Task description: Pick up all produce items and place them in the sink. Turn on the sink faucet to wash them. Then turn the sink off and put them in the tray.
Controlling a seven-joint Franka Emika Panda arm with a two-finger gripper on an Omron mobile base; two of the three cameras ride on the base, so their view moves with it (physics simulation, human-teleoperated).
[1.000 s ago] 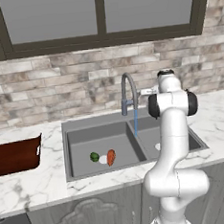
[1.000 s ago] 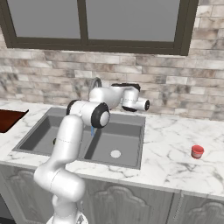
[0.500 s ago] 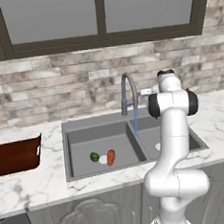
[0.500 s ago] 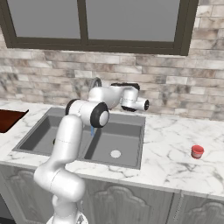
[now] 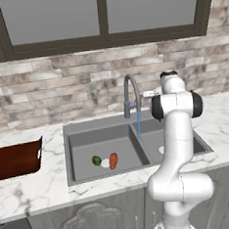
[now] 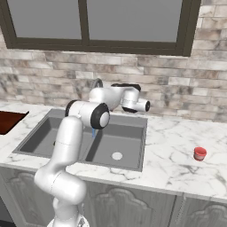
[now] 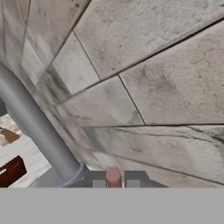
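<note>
Fingertips of our two-finger gripper [image 7: 113,183] sit closed together at the base of the tall grey metal gooseneck faucet [image 5: 131,94], with a small reddish lever tip [image 7: 113,176] between them; we cannot tell whether they pinch it or merely press it. In the hand view the grey faucet stem [image 7: 37,127] rises just left of the fingers, in front of the stone-brick back wall [image 7: 144,70]. A thin blue stream of water [image 5: 139,128] falls from the spout, so we judge the wash is running and the shut-off comes next, and that move happens right at the fingers.

From the hand, the produce lies down and forward-left, in the left basin of the dark grey double-basin sink [image 5: 72,140]: the tapered orange-red vegetable [image 5: 113,161] near that basin's front edge, long axis running roughly front to back, the round dark-green fruit [image 5: 96,160] just beside it on the left. The dark reddish-brown wooden tray [image 5: 15,159] rests on the counter beyond the sink's left rim, well apart from the gripper.
</note>
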